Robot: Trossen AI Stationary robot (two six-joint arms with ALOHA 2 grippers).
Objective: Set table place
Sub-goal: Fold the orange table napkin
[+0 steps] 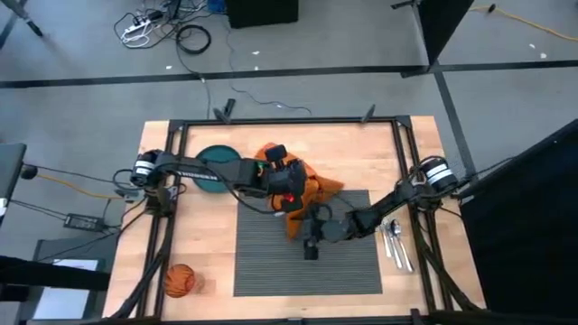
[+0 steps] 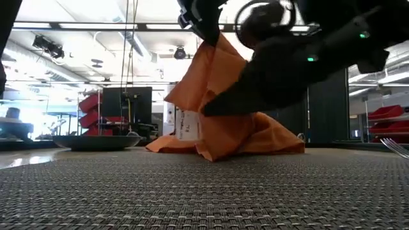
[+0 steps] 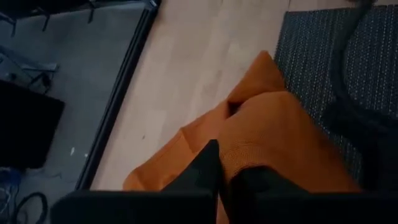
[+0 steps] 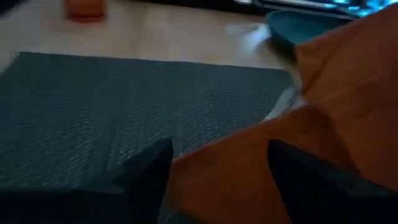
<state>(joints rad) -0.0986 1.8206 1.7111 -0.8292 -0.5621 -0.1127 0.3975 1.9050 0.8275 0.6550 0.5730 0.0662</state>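
The orange napkin [image 1: 307,194] lies bunched at the far edge of the dark ribbed placemat [image 1: 271,262], partly on the wood table [image 1: 203,239]. Over its middle my left gripper [image 1: 291,188] is shut on the cloth. My right gripper [image 4: 217,165] is open and level just over the placemat, one finger on either side of the napkin's near edge [image 4: 249,180]; I cannot tell whether they touch it. The teal plate [image 1: 209,167] rests on the table at the far left. The orange ball [image 1: 179,280] is at the near left. The cutlery [image 1: 395,242] lies right of the placemat. My left gripper pinches a raised fold of the napkin [image 3: 245,149] between its two fingers, coming from above and pointing down. The cloth rises to a peak [image 2: 216,45] at the fingers and hangs like a tent below them. Its lower folds [image 2: 223,144] rest on the table and placemat.
Black frame rails [image 1: 176,217] run along the table's left and right sides. The bare placemat [image 2: 192,191] stretches toward the near edge. My right arm [image 2: 287,64] reaches low across the placemat's right half.
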